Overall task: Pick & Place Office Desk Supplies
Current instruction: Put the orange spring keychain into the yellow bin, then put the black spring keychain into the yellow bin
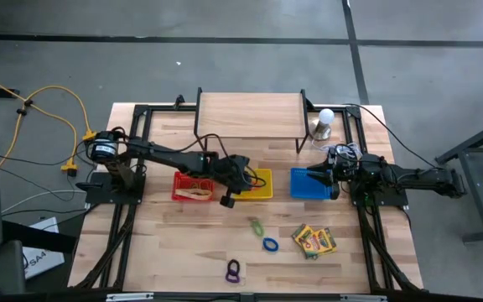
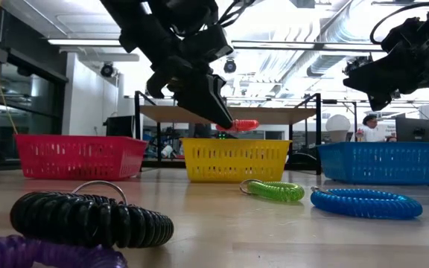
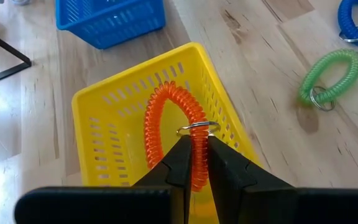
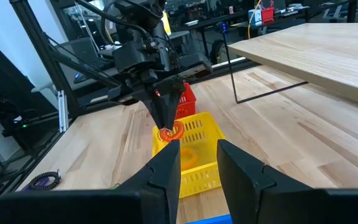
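Left gripper (image 1: 243,174) held over the yellow plastic basket (image 1: 262,186), red basket (image 1: 193,186) just to its left. Right gripper (image 1: 321,177) over the blue basket (image 1: 307,185). Nearer on the wooden table (image 1: 166,243): green coil ring (image 1: 257,226), blue coil ring (image 1: 270,244), purple coil ring (image 1: 234,270), and yellow-and-green crayon boxes (image 1: 314,240) to the right.

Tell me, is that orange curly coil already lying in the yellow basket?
Not yet. The left gripper is shut on the orange coil, holding it above the yellow basket; the low view shows it above the rim.
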### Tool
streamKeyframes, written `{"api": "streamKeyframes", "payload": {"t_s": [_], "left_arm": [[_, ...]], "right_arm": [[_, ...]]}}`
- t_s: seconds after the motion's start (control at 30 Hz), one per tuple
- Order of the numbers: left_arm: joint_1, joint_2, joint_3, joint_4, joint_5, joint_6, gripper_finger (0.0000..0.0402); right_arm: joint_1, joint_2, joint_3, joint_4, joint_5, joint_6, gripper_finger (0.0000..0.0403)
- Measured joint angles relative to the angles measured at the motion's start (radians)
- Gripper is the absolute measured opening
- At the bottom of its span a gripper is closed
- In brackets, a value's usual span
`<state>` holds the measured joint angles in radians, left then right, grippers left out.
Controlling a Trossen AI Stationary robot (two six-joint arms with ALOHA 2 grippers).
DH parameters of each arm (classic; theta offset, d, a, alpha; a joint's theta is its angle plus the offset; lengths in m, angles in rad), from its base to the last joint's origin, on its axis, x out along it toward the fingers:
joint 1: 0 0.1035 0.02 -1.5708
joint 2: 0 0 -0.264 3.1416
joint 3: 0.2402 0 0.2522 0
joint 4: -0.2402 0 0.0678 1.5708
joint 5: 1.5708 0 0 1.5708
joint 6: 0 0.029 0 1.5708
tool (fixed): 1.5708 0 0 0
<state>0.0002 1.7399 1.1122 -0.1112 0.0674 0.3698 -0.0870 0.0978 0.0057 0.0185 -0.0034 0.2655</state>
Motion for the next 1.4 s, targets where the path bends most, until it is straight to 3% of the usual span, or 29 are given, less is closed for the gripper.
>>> {"api": "streamKeyframes", "payload": {"t_s": [0.7,1.03,1.4], "left_arm": [[0.000,0.024,0.000,-0.057,-0.013,0.005,0.0035],[0.000,0.024,0.000,-0.065,-0.013,0.004,0.0084],[0.000,0.007,-0.002,-0.063,-0.013,0.029,0.0090]], "right_arm": [[0.000,0.001,0.000,0.005,0.000,0.000,0.0094],[0.000,0.001,0.000,0.005,0.000,0.000,0.0094],[0.000,0.001,0.000,0.006,0.000,0.000,0.0094]]}}
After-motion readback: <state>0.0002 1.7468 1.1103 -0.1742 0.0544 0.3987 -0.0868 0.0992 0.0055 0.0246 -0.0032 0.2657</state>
